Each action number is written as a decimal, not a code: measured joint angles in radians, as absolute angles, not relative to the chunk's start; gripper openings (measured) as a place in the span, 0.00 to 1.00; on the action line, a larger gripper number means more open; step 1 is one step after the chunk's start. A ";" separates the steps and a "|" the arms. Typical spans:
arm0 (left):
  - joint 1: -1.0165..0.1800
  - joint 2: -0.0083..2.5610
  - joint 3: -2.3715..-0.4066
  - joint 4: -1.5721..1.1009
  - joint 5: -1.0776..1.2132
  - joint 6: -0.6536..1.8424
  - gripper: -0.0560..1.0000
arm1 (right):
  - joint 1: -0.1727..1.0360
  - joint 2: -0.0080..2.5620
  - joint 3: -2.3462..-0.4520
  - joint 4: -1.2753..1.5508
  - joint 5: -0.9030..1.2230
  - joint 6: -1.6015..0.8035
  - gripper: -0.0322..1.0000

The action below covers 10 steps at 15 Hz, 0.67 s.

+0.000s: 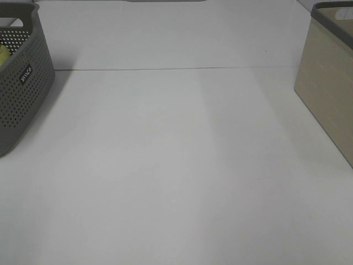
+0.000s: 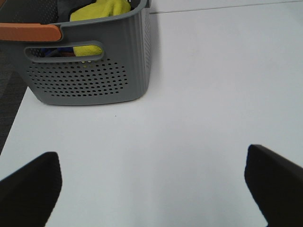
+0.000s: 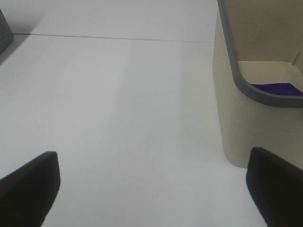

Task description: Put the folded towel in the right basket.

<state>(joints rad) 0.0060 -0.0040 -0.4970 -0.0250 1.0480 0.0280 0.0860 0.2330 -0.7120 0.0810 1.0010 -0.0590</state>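
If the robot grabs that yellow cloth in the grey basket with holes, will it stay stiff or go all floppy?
Probably floppy: the yellow cloth lies bunched in soft folds inside the grey basket. It likely weighs little and would droop from the jaws. It shouldn't roll or break, though it might snag on the basket's rim.

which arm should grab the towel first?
Likely left. The yellow towel lies in the grey perforated basket, right ahead of the open left pincer. The right pincer, also open, faces the beige basket, the drop-off side, so a handover may be needed.
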 joint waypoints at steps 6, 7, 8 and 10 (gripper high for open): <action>0.006 -0.004 -0.497 -0.025 1.048 0.028 0.99 | 0.086 -0.001 -0.512 0.075 1.042 -0.041 0.98; 0.006 -0.004 -0.497 -0.025 1.048 0.028 0.99 | 0.086 -0.004 -0.503 0.076 1.051 -0.041 0.98; 0.006 -0.004 -0.497 -0.025 1.048 0.029 0.99 | 0.086 -0.004 -0.502 0.076 1.051 -0.041 0.98; 0.006 -0.004 -0.497 -0.025 1.048 0.031 0.99 | 0.086 -0.004 -0.502 0.076 1.051 -0.041 0.98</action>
